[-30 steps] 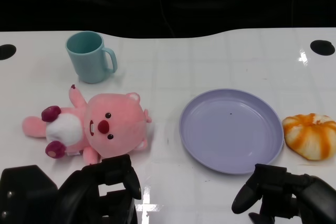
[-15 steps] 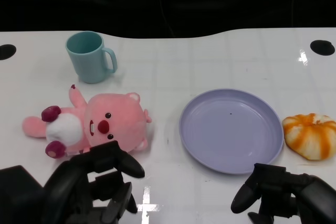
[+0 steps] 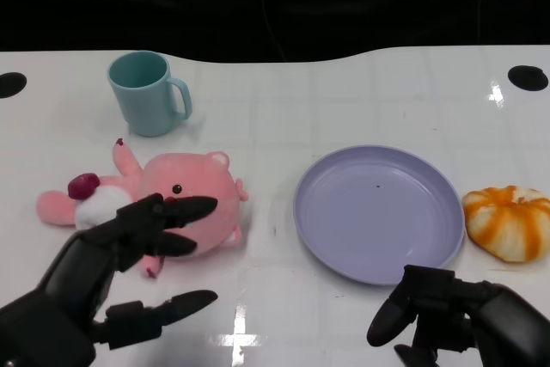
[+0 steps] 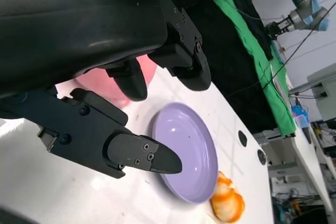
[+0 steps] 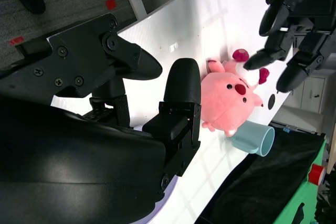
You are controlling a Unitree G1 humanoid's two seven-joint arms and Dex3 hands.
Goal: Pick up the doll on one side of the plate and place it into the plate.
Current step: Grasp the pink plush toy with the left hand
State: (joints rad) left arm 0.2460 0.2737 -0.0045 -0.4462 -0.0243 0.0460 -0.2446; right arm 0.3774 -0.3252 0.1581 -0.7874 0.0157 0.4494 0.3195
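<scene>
**Reaching over pink plush doll, nothing gripped**

Hovering left hand (image 3: 129,251) over pink plush doll (image 3: 185,212), fingers spread, holding nothing; contact with doll not clear. Lying on its back on white bench (image 3: 344,100), left of round lavender plate (image 3: 378,212), clear of the rim. Hovering right hand (image 3: 447,320) near plate's near edge, fingers curled in, empty. Also on bench: teal mug (image 3: 146,92) behind doll, orange-and-white striped plush (image 3: 509,221) just right of plate.
</scene>
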